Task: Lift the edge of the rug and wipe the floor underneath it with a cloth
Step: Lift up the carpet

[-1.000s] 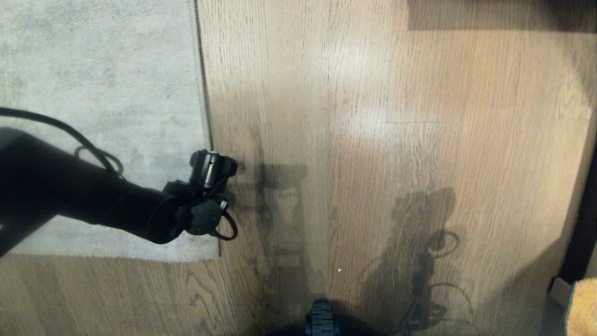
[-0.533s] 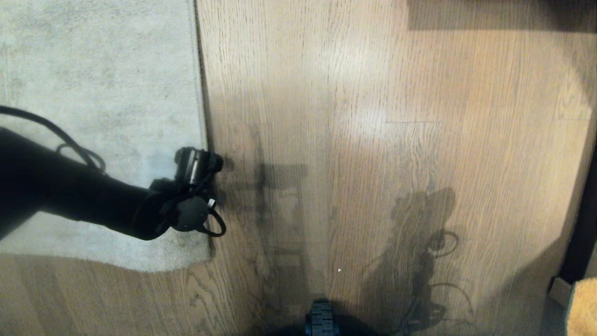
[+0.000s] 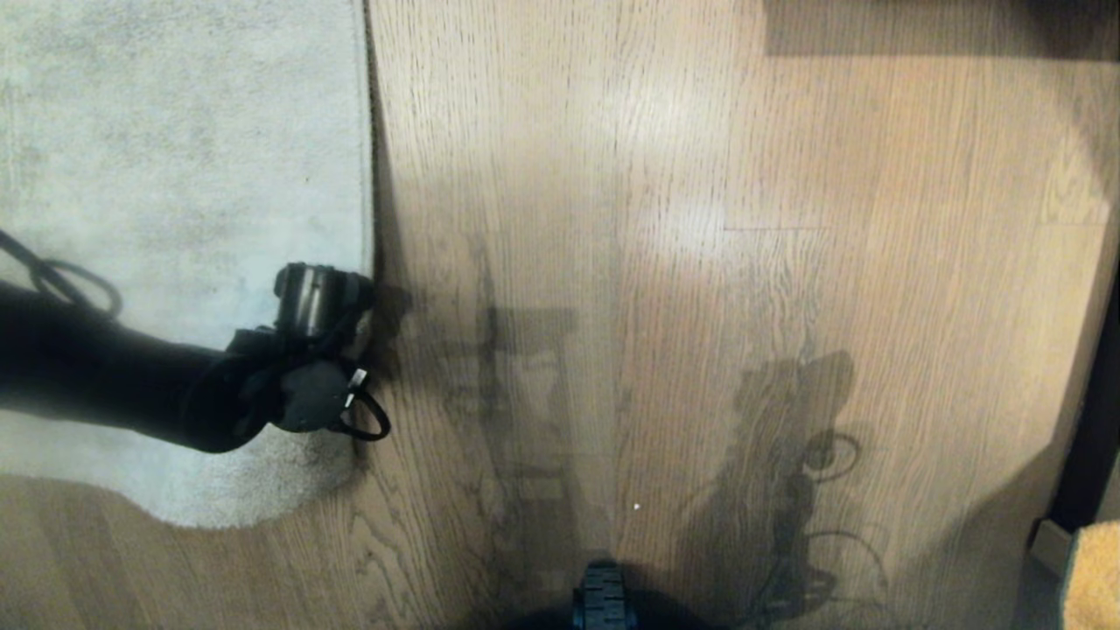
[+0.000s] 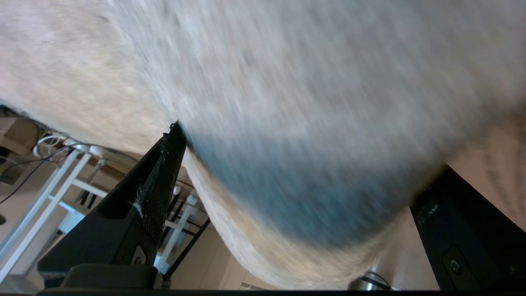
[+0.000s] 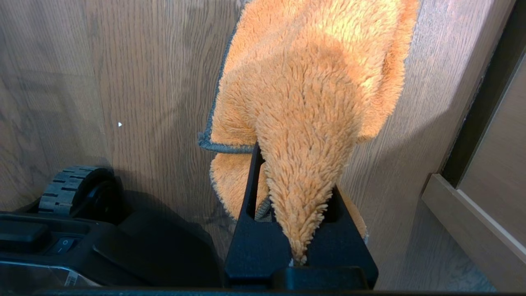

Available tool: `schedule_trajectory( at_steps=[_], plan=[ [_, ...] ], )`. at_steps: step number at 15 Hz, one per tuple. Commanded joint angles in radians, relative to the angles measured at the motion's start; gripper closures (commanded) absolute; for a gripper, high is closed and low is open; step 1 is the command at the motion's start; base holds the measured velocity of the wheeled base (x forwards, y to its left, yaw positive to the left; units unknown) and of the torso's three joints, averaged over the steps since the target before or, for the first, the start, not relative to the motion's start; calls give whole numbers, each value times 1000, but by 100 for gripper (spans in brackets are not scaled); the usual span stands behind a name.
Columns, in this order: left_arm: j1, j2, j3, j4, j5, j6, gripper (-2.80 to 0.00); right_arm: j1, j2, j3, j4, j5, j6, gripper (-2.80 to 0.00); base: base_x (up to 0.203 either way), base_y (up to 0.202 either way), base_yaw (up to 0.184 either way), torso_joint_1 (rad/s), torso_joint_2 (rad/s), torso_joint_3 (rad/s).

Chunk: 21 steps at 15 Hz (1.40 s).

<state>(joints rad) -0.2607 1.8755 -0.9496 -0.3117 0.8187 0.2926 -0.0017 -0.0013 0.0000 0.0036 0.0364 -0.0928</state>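
The mottled grey-beige rug [image 3: 175, 175] covers the upper left of the wood-plank floor [image 3: 700, 306]. Its rug edge [image 3: 367, 192] runs straight down to my left gripper [image 3: 346, 350], where the near corner is bunched and rounded. In the left wrist view the rug [image 4: 287, 102] lies raised across the left gripper [image 4: 310, 148], whose fingers [image 4: 164, 176] stand wide apart and open. My right gripper [image 5: 294, 172] is parked low at the right, shut on the orange fluffy cloth [image 5: 312, 82]. A corner of the cloth [image 3: 1094, 577] shows at the bottom right.
My base and its wheel [image 3: 602, 595] sit at the bottom middle. Dark furniture [image 3: 1094, 420] and a wooden skirting [image 5: 472, 213] border the floor on the right. White frame legs [image 4: 53, 185] show beyond the raised rug.
My left arm has moved left with the rug. The rug's near corner has slid left and curled from square to rounded, and a strip of floor along the edge has come bare.
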Motion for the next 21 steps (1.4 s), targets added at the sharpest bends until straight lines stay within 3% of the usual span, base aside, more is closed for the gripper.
schedule_trajectory(
  at_steps=[1,12,21],
  plan=[
    [21,-51,2,-6,7,14,-280,0,1,0,1,0,-1,0,0,0,0,0,0,0],
    [66,-116,-56,-8,5,40,-280,0,1,0,0,0,-1,0,0,0,0,0,0,0],
    [24,-108,-136,-7,5,68,-280,0,1,0,-1,0,-1,0,0,0,0,0,0,0]
  ],
)
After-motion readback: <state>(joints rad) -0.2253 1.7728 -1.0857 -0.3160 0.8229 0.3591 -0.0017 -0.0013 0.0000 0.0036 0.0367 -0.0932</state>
